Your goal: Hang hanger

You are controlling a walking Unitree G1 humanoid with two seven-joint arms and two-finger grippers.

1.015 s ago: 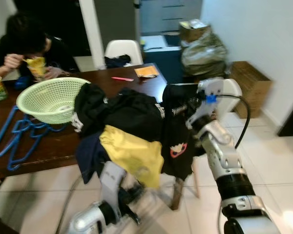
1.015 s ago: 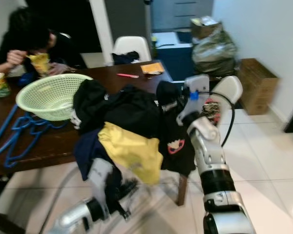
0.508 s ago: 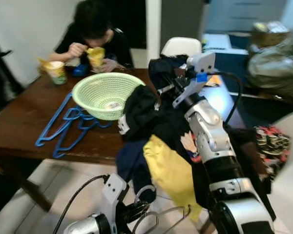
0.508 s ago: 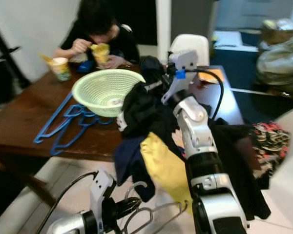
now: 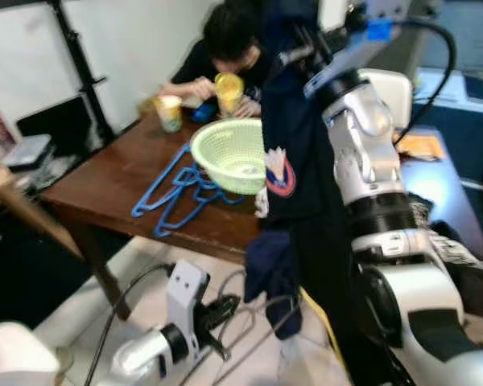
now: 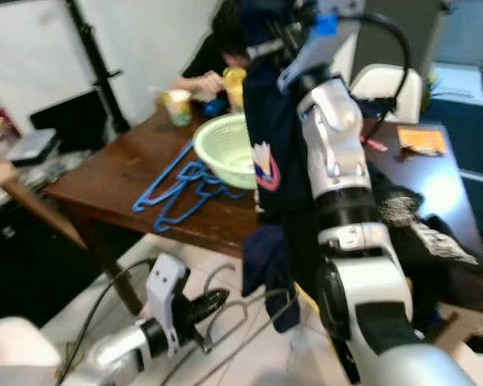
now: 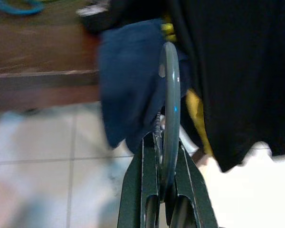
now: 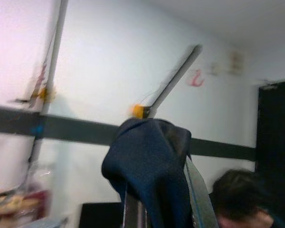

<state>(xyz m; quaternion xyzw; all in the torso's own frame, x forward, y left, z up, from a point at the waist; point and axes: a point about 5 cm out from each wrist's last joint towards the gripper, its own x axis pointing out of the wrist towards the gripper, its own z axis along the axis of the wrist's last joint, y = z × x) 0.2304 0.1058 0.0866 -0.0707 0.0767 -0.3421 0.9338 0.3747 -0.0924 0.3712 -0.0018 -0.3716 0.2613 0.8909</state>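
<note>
My right gripper (image 8: 156, 209) is clenching a dark navy garment with a printed badge (image 5: 294, 137), lifting it at upper centre of the frame | my left gripper (image 7: 162, 190) is pinching a grey wire hanger (image 5: 258, 322) low over the floor at lower centre | blue plastic hangers (image 5: 177, 189) are lying beside a pale green mesh basket (image 5: 225, 153) on the brown wooden table (image 5: 105, 181).

Brown wooden tabletop (image 5: 121, 181): carries a pale green mesh plastic basket (image 5: 229, 153), with a heap of blue plastic hangers (image 5: 177, 189) just to its left, partly under it. Behind the basket, a seated person (image 5: 225, 48) at the far edge. Right pincer (image 5: 294, 48): raised before the basket, dark navy garment (image 5: 294, 153) draped from it. Left pincer (image 5: 221, 310): low over the floor, before the tabletop, gripping a grey wire hanger (image 5: 262, 326).
</note>
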